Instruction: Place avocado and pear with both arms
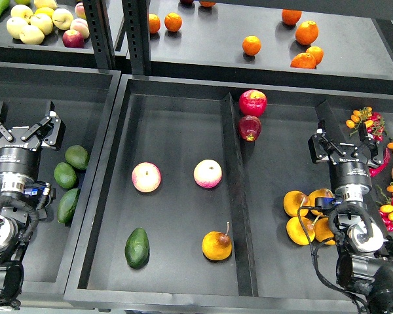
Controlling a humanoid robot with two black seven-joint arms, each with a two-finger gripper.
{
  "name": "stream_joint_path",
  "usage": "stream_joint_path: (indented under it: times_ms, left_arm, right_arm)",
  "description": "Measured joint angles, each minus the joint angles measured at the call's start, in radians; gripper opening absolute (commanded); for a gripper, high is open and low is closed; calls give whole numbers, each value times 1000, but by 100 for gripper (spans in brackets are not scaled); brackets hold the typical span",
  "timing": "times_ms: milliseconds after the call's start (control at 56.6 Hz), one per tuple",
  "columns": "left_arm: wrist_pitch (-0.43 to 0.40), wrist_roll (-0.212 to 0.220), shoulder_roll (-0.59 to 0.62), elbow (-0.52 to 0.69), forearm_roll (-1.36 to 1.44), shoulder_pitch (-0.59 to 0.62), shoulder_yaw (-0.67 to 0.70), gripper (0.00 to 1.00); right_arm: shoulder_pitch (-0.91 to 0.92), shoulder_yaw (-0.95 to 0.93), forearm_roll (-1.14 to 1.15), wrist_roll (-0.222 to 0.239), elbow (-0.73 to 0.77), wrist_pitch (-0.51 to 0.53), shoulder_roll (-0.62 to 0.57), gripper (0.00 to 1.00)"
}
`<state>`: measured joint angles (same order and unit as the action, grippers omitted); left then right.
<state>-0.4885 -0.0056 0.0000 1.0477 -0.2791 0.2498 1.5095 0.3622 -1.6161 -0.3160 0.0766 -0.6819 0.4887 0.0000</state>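
Now both arms upright, left end effector [23, 128] and right end effector [344, 145] spread wide, empty, avocado [137, 248] and pear [217, 245] apart below.

i can read no text from here. small pale marks sit on my right gripper [344, 149], too blurred to read.

Both black arms rise from the bottom corners, wrists straight and pointing away from the head. The left tool [23, 127] has its two fingers spread wide with nothing between them. The right tool [344, 145] likewise stands with fingers parted, holding nothing.
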Motion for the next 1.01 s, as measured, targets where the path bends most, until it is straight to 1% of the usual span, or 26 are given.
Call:
stream_joint_path:
  times_ms: [777,1007]
  left_arm:
    - [0,-3,0,12,-1,28,0,99]
    - [0,-1,0,-3,2,39,-9,99]
  right_arm:
    - [29,25,-1,16,-4,0,0,100]
    - [29,28,0,17,2,0,0,100]
